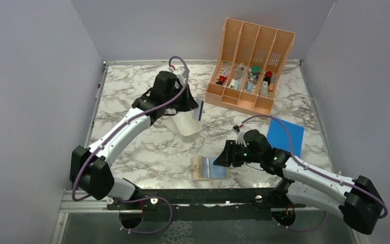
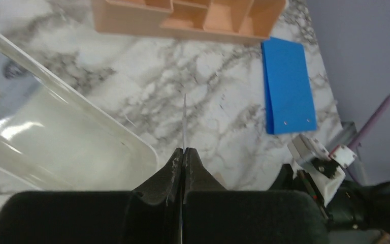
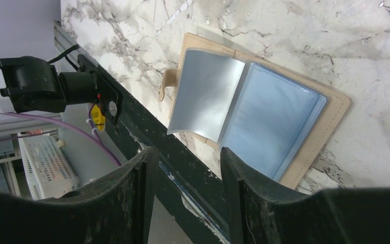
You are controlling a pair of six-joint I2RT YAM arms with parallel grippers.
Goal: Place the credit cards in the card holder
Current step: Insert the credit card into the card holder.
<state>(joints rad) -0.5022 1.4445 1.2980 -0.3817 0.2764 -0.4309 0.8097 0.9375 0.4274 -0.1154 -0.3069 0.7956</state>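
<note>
The left tool (image 1: 195,108) hangs over the far middle of the marble bench (image 1: 147,147), its fingers pressed together on a dark credit card (image 1: 201,110) held upright (from the left wrist the card (image 2: 184,122) is only a thin edge rising out of the closed tips). Just below and beside it lies the white tray (image 1: 189,127). Nearer the front edge, the card holder (image 1: 210,168) lies open and flat on the bench, tan outside down, one blue-grey leaf curling upward. The right tool (image 3: 188,152) hovers close at its right side, fingers apart and gripping nothing. Behind stands the peach organizer (image 1: 249,66); the blue rectangle (image 1: 286,134) lies flat to the right.
</note>
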